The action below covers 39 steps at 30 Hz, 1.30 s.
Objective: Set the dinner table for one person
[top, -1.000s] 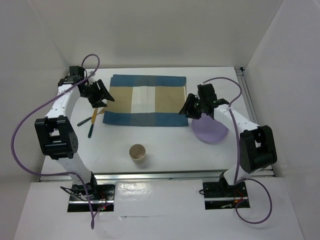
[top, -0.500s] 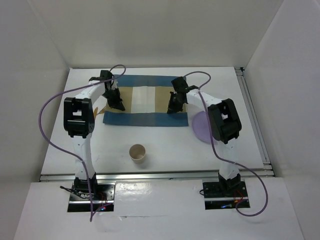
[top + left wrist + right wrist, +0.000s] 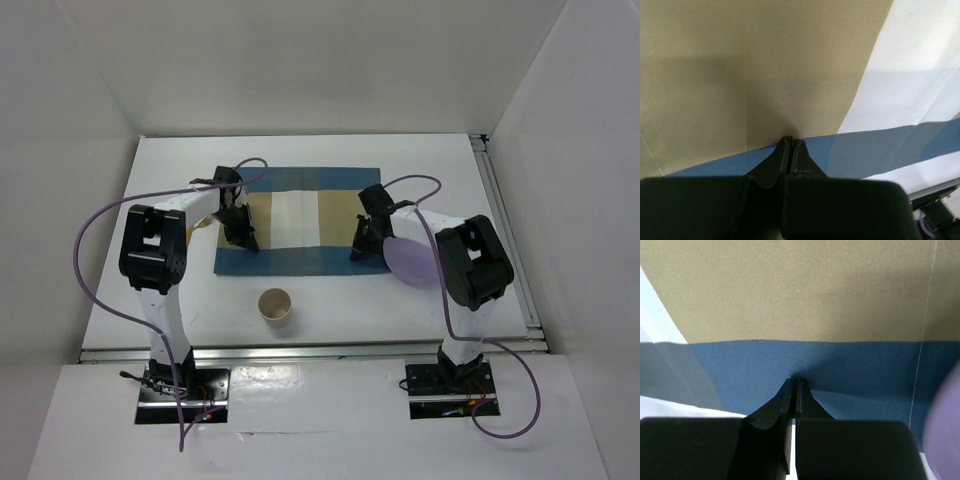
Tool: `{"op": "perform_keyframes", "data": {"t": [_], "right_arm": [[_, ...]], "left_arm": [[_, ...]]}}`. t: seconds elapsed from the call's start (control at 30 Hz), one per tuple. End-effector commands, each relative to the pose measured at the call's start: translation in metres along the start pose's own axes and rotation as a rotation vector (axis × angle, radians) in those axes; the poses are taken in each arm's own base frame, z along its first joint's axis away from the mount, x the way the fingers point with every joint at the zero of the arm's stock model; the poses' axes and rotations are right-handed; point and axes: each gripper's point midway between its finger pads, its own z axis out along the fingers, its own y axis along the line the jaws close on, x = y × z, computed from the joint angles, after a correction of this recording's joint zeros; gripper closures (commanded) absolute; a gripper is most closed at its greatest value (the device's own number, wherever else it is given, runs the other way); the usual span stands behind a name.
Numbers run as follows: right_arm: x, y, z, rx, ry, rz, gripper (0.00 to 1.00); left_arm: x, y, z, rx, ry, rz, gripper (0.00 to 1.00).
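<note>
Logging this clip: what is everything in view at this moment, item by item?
plain white rectangular tabletop: one, white with metal rail edges, under everything.
blue-and-tan striped cloth placemat: one, blue and tan with a white centre band, mid-table between the grippers.
round purple plate: one, purple, right of the placemat, partly under the right arm.
tan paper cup: one, tan, upright, nearer than the placemat and apart from it.
left arm: one, white and black, left side.
right arm: one, white and black, right side.
left gripper: one, black, shut on the placemat's left part.
right gripper: one, black, shut on its near blue band.
</note>
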Motion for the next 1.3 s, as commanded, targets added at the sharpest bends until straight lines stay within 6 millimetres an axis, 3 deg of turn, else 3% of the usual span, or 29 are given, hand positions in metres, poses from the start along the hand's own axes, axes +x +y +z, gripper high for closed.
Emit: {"op": "perform_keyframes", "data": {"t": [0.0, 0.17, 0.3, 0.37, 0.4, 0.43, 0.47, 0.53, 0.57, 0.67, 0.73, 0.77, 0.8, 0.87, 0.9, 0.93, 1.0, 1.03, 1.13, 1.17, 1.27], "right_arm": [[0.015, -0.017, -0.006, 0.045, 0.000, 0.014, 1.00], [0.023, -0.010, -0.014, 0.007, 0.013, 0.004, 1.00], [0.014, -0.010, -0.019, 0.035, -0.015, 0.004, 1.00], [0.003, 0.003, -0.032, 0.019, -0.047, -0.009, 1.00], [-0.003, 0.006, -0.036, 0.020, -0.062, -0.020, 1.00], [-0.013, 0.023, -0.052, -0.014, -0.095, -0.036, 1.00], [-0.022, 0.026, -0.060, -0.007, -0.127, -0.047, 1.00], [-0.033, 0.048, -0.084, -0.047, -0.181, -0.083, 0.95], [-0.038, 0.054, -0.092, -0.060, -0.196, -0.084, 0.93], [-0.037, 0.087, -0.118, -0.137, -0.238, -0.168, 0.85], [-0.021, 0.115, -0.130, -0.195, -0.239, -0.262, 0.77], [-0.013, 0.124, -0.132, -0.210, -0.237, -0.300, 0.66], [0.006, 0.140, -0.134, -0.244, -0.217, -0.381, 0.56], [0.028, 0.150, -0.137, -0.253, -0.185, -0.458, 0.38], [0.050, 0.161, -0.138, -0.280, -0.161, -0.538, 0.28], [0.061, 0.166, -0.139, -0.290, -0.152, -0.578, 0.23], [0.087, 0.170, -0.135, -0.318, -0.109, -0.666, 0.15], [0.105, 0.177, -0.135, -0.344, -0.085, -0.701, 0.11], [0.138, 0.174, -0.126, -0.345, -0.021, -0.766, 0.09], [0.143, 0.171, -0.123, -0.332, -0.018, -0.775, 0.12], [0.154, 0.167, -0.109, -0.287, -0.006, -0.791, 0.21]], "left_arm": [[0.028, 0.009, -0.003, -0.064, 0.029, 0.029, 1.00], [0.029, 0.018, -0.013, -0.118, -0.001, 0.023, 1.00], [0.029, 0.012, -0.023, -0.097, -0.024, 0.030, 1.00], [0.028, 0.012, -0.031, -0.108, -0.033, 0.031, 0.97], [0.023, 0.011, -0.036, -0.117, -0.043, 0.032, 0.92], [0.017, 0.008, -0.044, -0.122, -0.065, 0.047, 0.78], [0.002, 0.000, -0.056, -0.123, -0.112, 0.056, 0.75], [-0.007, -0.005, -0.070, -0.130, -0.131, 0.082, 0.67], [-0.021, -0.016, -0.084, -0.111, -0.175, 0.093, 0.64], [-0.037, -0.031, -0.106, -0.091, -0.221, 0.112, 0.60], [-0.042, -0.037, -0.115, -0.081, -0.242, 0.117, 0.59], [-0.046, -0.042, -0.123, -0.074, -0.257, 0.121, 0.56], [-0.052, -0.038, -0.127, -0.085, -0.276, 0.112, 0.55], [-0.053, -0.038, -0.141, -0.100, -0.309, 0.113, 0.52], [-0.055, -0.037, -0.155, -0.086, -0.348, 0.097, 0.47], [-0.058, -0.033, -0.163, -0.090, -0.376, 0.088, 0.42], [-0.059, -0.031, -0.171, -0.061, -0.412, 0.070, 0.18], [-0.061, -0.027, -0.185, -0.056, -0.446, 0.057, 0.03], [-0.061, -0.016, -0.192, -0.066, -0.454, 0.042, 0.00], [-0.062, -0.014, -0.204, -0.062, -0.481, 0.033, 0.00], [-0.060, -0.004, -0.211, -0.070, -0.497, 0.020, 0.00]]}}
